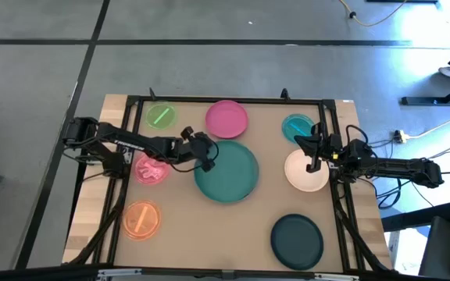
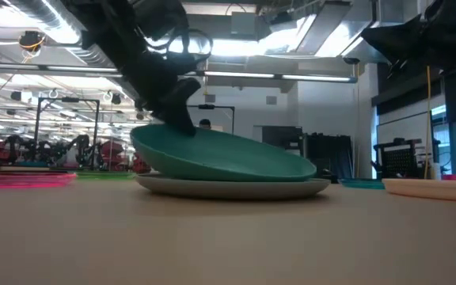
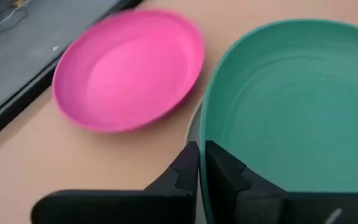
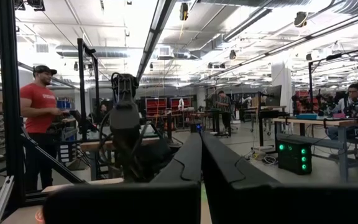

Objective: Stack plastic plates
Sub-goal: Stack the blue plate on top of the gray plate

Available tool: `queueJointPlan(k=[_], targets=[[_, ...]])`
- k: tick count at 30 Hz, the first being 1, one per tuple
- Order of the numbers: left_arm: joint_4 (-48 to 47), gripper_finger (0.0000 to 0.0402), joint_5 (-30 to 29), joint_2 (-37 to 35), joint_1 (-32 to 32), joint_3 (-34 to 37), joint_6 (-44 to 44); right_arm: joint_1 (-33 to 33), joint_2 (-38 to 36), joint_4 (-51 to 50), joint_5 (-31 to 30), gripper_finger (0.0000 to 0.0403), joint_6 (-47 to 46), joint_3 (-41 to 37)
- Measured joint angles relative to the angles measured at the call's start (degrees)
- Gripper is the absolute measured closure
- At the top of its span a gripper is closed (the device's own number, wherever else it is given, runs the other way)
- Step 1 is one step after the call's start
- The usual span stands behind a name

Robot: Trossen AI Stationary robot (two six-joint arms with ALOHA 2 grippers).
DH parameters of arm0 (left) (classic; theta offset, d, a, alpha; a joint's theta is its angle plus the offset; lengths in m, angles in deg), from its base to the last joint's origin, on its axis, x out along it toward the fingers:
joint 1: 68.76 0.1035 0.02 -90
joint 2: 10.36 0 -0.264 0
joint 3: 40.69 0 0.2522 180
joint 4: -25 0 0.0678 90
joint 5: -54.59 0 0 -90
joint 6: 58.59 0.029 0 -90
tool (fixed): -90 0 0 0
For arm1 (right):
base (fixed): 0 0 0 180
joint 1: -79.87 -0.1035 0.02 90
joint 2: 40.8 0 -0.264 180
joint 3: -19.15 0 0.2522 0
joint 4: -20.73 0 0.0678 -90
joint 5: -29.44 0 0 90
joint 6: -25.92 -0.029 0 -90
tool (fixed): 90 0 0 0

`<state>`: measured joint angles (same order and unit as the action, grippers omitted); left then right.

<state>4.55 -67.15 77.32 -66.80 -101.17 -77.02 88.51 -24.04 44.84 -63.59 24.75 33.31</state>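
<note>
Left tool (image 1: 207, 158) pinches the rim of the large teal-green round plastic plate (image 1: 226, 172), mid-table (image 1: 209, 234); the plate is tilted, its raised edge at the tool, its far edge resting on a grey plate (image 2: 232, 188) beneath. Magenta plate (image 1: 226, 119) lies just beside. Right tool (image 1: 312, 154), fingers closed and empty, hovers over the cream plate (image 1: 305, 172).

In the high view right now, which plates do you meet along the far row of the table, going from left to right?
Small green plate → magenta plate → small teal plate.
</note>
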Motion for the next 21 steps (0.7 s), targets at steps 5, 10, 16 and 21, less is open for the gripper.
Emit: queueJointPlan(k=[5, 10, 16, 21], targets=[[0.3, 0.0387, 0.0, 0.0, 0.0, 0.0, 0.1, 0.0, 0.0, 0.1, 0.0, 0.04, 0.2, 0.0], [1.1, 0.0386, 0.0, 0.0, 0.0, 0.0, 0.3, 0.0, 0.0, 0.1, 0.0, 0.04, 1.7, 0.0], [0.3, 0.035, 0.7, 1.6, 0.1, 0.0, -0.3, 0.0, 0.0, -0.2, 0.0, 0.04, 1.9, 0.0], [0.5, 0.0305, 2.4, 1.8, 0.6, 0.0, -0.4, 0.0, 0.0, -0.2, -0.7, 0.04, 1.9, 0.0]])
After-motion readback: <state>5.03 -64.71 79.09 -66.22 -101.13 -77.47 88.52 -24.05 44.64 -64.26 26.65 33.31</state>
